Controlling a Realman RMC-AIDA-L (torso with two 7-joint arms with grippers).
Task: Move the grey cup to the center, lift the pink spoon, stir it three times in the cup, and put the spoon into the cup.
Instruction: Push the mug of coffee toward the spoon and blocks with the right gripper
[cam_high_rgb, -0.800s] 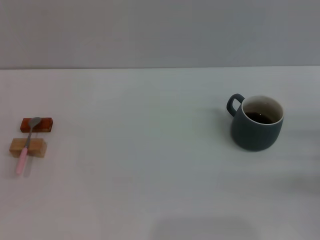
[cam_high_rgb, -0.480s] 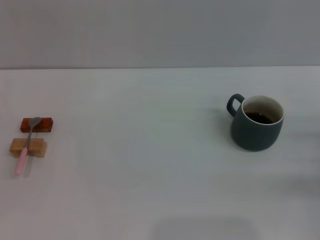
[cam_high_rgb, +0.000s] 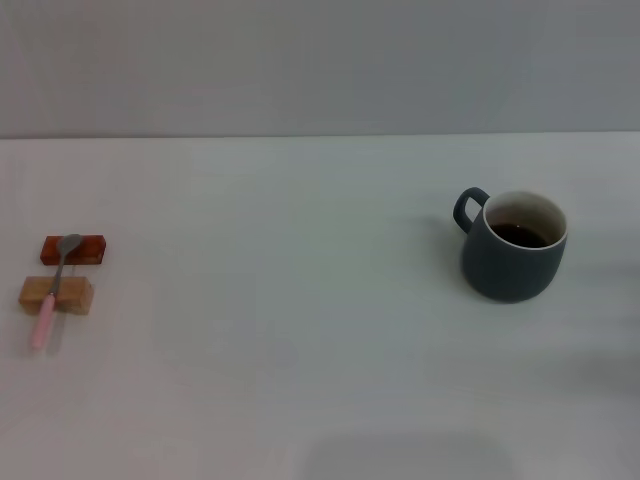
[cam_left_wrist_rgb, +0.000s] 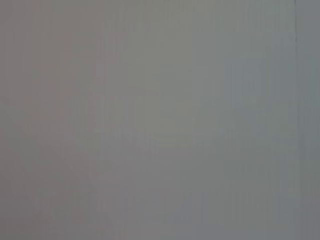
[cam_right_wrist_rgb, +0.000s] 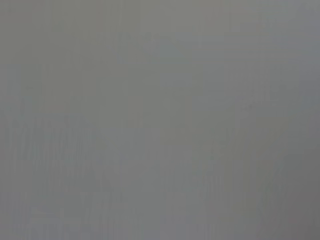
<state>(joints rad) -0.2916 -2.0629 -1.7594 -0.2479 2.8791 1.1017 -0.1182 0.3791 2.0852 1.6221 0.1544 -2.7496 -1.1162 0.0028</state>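
While neither gripper shows in any view, the left one is open and the right one part open, but I can't tell whether either holds anything; both wrist views show only flat grey.

Landmark is the grey cup (cam_high_rgb: 513, 247). It stands upright on the white surface (cam_high_rgb: 300, 350), on the robot's right side, with its loop handle at the far-left of the body, pointing away from the robot and toward its left. Cream rim and interior, with dark liquid inside.

The pink spoon (cam_high_rgb: 52, 291) lies well apart from the cup, far off to its left and slightly nearer the robot. Its grey metal bowl rests on the red-brown block (cam_high_rgb: 73, 249) and its shaft crosses the tan wooden block (cam_high_rgb: 56, 295). The pink handle end overhangs the tan block on the robot's side. The two blocks sit just beside each other, red-brown one farther from the robot.

The center (cam_high_rgb: 300, 290), left of the cup, is bare surface between cup and spoon.
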